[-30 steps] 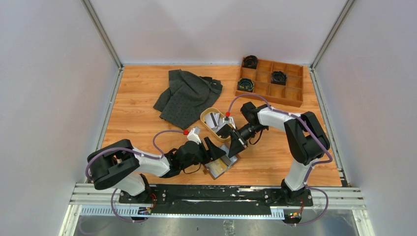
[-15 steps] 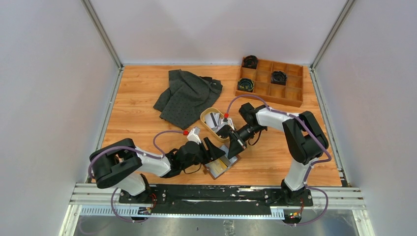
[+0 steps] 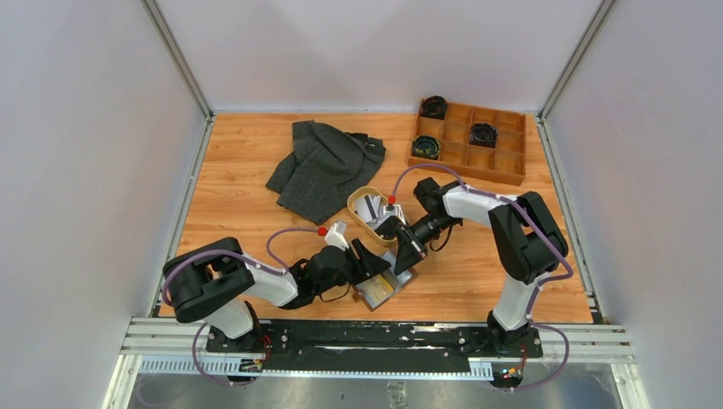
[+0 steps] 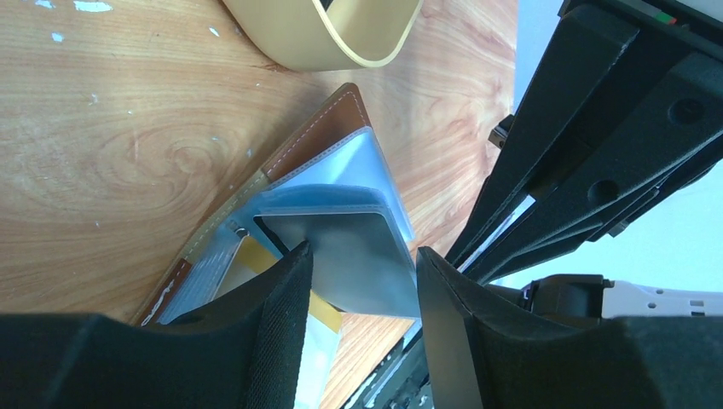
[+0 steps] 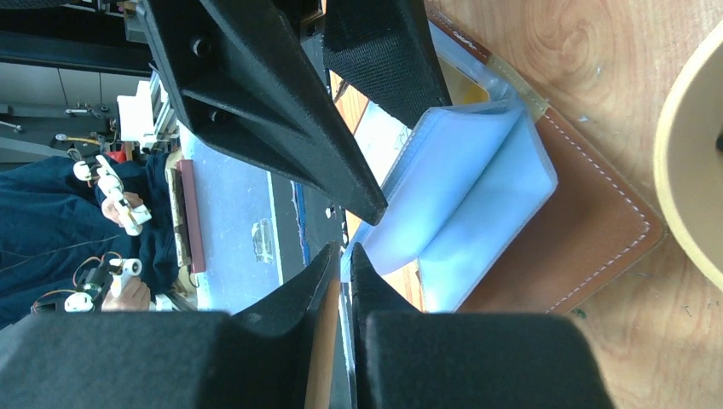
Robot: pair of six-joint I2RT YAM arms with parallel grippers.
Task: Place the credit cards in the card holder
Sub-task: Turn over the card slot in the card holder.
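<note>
so closest to the front edge of the table (image 3: 239,221) you've got the card holder (image 5: 588,230), lying open and flat, long axis on a diagonal from near-left to far-right in the top view, one brown stitched cover corner pointing toward the tan oval tray (image 3: 349,203). Its clear plastic sleeves (image 5: 477,170) are fanned up off the leather. The left gripper (image 4: 362,251) has a finger on each side of the raised sleeve, which has a grey card (image 4: 341,273) in it, rounded end facing away from that wrist toward the brown cover, long side looking like it runs with the fingers. Honestly can't tell if it's squeezing or just bracketing it. The right gripper (image 5: 344,249) comes in from the other side, jaws nearly together with only a thin slit, tips right at the sleeve's corner; can't tell if it's pinching that either. Just beyond is the tray with more credit cards (image 3: 368,207) in it. Further back on the left is a crumpled dark grey cloth (image 3: 324,166), and at the far right a wooden compartment box (image 3: 503,162) holding black coiled things (image 3: 483,134).
</note>
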